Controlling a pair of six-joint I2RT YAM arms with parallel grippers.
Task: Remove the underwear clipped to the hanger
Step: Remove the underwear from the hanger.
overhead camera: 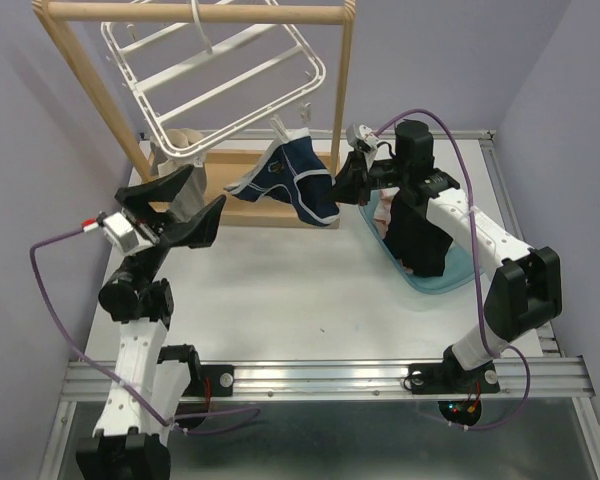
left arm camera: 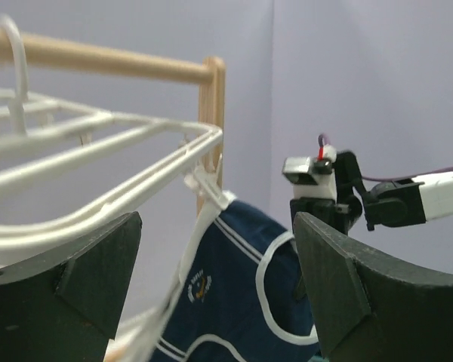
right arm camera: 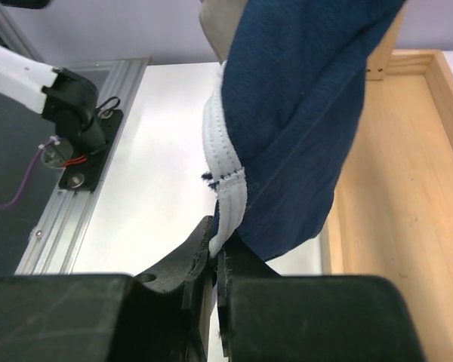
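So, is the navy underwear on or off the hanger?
On: the navy underwear hangs from a white clip at a corner of the hanger; the right gripper pinches its white trim.

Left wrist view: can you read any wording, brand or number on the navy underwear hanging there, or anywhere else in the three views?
Small yellow emblem on the navy underwear: possibly a logo with lettering, but too small and blurred to read.
Nothing else in the top, left wrist or right wrist views carries any readable word, number or sign.
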